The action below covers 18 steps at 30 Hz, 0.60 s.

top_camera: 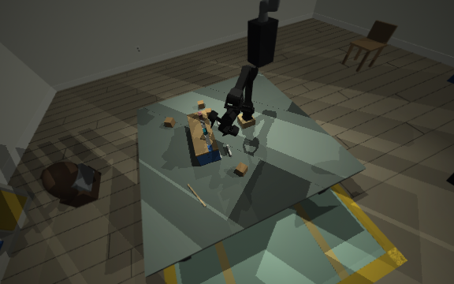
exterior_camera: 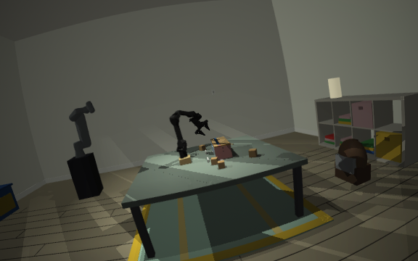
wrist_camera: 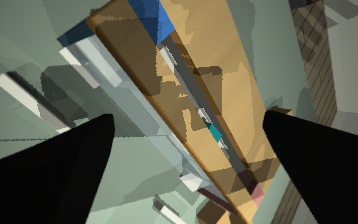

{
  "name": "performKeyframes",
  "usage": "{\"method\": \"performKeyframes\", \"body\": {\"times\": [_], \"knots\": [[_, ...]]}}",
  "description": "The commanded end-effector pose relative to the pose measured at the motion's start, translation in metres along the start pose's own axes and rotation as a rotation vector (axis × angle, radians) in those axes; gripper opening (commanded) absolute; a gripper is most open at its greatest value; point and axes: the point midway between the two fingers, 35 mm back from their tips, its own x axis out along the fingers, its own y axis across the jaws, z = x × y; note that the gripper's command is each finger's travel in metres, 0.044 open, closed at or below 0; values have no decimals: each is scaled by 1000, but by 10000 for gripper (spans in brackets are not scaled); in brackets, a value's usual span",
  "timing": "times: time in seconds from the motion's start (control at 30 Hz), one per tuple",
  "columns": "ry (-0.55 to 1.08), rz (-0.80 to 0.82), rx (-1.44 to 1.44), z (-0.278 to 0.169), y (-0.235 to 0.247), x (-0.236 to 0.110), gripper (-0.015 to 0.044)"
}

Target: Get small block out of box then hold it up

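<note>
A grey-green desk (top_camera: 290, 150) carries a long tan box (top_camera: 200, 138) with a blue end, lying flat. A black robot arm (top_camera: 240, 96) bends over from its base beside the box. Its pincer (wrist_camera: 187, 150) hangs above the box, spread wide and holding nothing. In the wrist view, a small teal block (wrist_camera: 213, 131) sits on the narrow grey shelf (wrist_camera: 200, 107) inside the box, between the two dark fingers.

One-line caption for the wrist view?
Open end effector above the long box, a small teal block visible in its slot.
</note>
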Motion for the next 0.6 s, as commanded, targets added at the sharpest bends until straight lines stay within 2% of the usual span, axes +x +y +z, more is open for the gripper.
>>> {"method": "performKeyframes", "body": {"times": [0.0, 0.23, 0.57], "knots": [[269, 259, -423, -40, -29, 50, 400], [334, 535, -676, -72, -48, 72, 400], [334, 544, -682, -73, -49, 73, 400]]}}
